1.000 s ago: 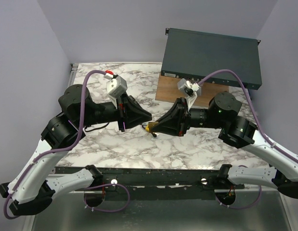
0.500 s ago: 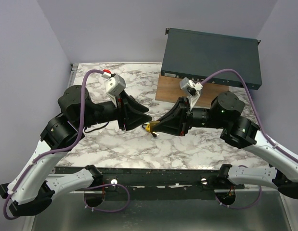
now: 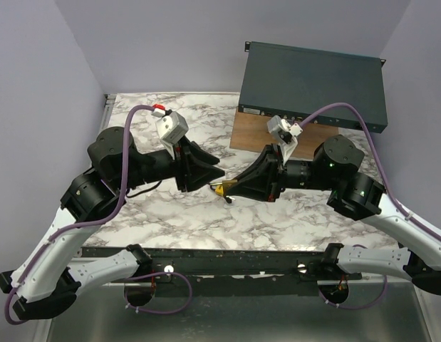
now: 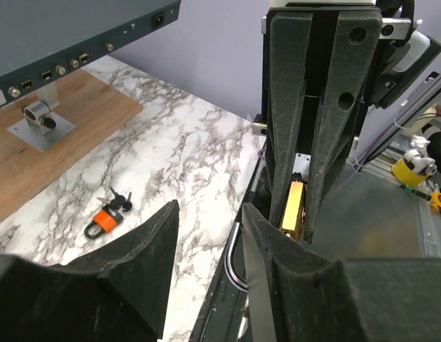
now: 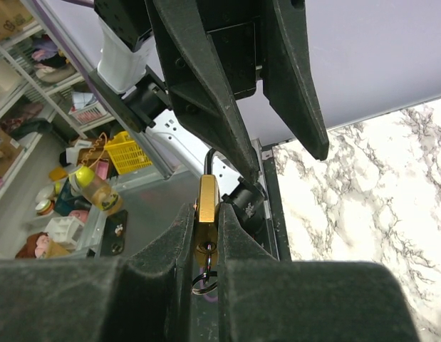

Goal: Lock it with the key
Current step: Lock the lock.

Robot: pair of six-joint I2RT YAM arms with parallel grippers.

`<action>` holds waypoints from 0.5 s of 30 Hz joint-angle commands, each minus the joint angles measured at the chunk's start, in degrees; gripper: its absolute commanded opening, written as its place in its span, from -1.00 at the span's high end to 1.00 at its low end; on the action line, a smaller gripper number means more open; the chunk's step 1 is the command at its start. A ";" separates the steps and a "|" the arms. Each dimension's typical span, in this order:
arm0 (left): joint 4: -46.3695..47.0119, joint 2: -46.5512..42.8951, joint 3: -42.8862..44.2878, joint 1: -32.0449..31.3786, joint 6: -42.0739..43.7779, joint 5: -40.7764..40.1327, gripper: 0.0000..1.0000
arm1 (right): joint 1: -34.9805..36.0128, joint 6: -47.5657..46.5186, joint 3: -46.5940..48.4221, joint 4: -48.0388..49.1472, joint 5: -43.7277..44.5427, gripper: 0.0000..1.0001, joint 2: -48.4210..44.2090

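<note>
My right gripper (image 3: 229, 187) is shut on a brass padlock (image 5: 207, 206) and holds it above the table. A key with a ring (image 5: 204, 279) sits in the keyhole between my fingers. The padlock also shows in the left wrist view (image 4: 294, 207) and the top view (image 3: 219, 189). Its chrome shackle (image 4: 232, 258) points at my left gripper (image 4: 209, 214) and lies outside its open jaws, close to the right finger (image 4: 266, 249). In the top view the left gripper (image 3: 217, 175) meets the right one tip to tip.
An orange padlock with keys (image 4: 106, 218) lies on the marble table (image 3: 177, 214). A wooden board (image 3: 256, 134) carries a metal lock cylinder (image 4: 36, 116) in front of a dark rack box (image 3: 313, 85) at the back right.
The right arm has shifted slightly to the right. The left gripper has edged forward, and its fingers are now both to one side of the padlock's shackle.
</note>
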 commanded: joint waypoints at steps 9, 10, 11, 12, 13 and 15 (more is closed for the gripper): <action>-2.18 -2.74 -2.81 -0.51 6.77 -0.48 0.35 | 0.02 -0.77 4.28 3.45 -2.36 0.99 0.63; -1.95 -2.83 -3.01 -0.51 6.80 0.22 0.35 | 0.02 -0.79 4.41 3.45 -2.32 0.99 0.78; -1.63 -2.95 -3.29 -0.66 6.80 1.16 0.36 | 0.02 -0.86 4.46 3.45 -2.19 0.99 0.95; -1.41 -3.02 -3.50 -0.72 6.72 1.96 0.40 | 0.02 -0.81 4.53 3.43 -2.07 0.99 1.02; -1.23 -3.00 -3.71 -0.80 6.71 2.68 0.43 | 0.02 -0.81 4.47 3.61 -1.93 0.99 1.04; -1.37 -2.93 -3.98 -0.89 6.79 4.25 0.49 | 0.04 -0.78 4.47 4.00 -1.64 0.99 1.00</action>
